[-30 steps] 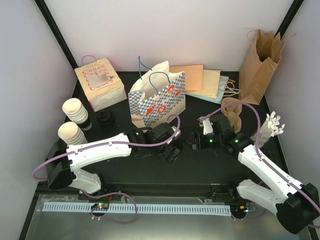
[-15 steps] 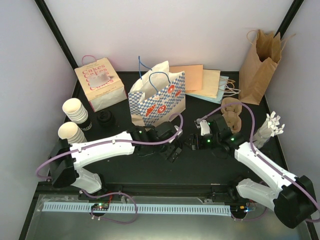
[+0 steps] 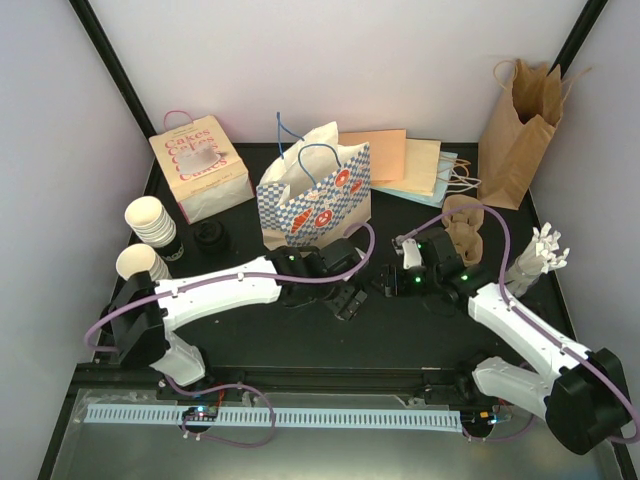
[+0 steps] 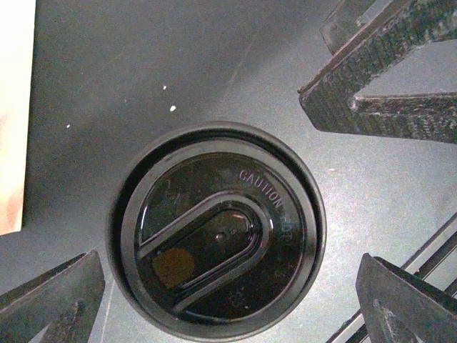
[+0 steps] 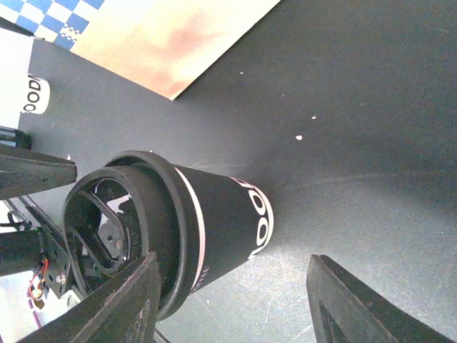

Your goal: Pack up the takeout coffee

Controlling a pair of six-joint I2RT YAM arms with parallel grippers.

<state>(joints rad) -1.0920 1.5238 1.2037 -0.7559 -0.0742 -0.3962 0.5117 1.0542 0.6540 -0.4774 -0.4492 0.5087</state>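
Below spread left hand (image 4: 228, 261): black lid (image 4: 218, 232) on cup (image 5: 221, 221).

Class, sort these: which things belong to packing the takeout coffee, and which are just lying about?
Job: black paper cup with black plastic lid; stacked cream ribbed paper cups; round black spare lids; probably the blue-checked paper bag.
Lying about: pink-lettered Cakes carton; tall brown paper bag; flat peach and blue paper bags.

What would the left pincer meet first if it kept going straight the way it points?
The left pincer would most likely meet the black lid, marked CAUTION, which lies centred between its open fingers in the left wrist view. How far off the lid is cannot be judged.
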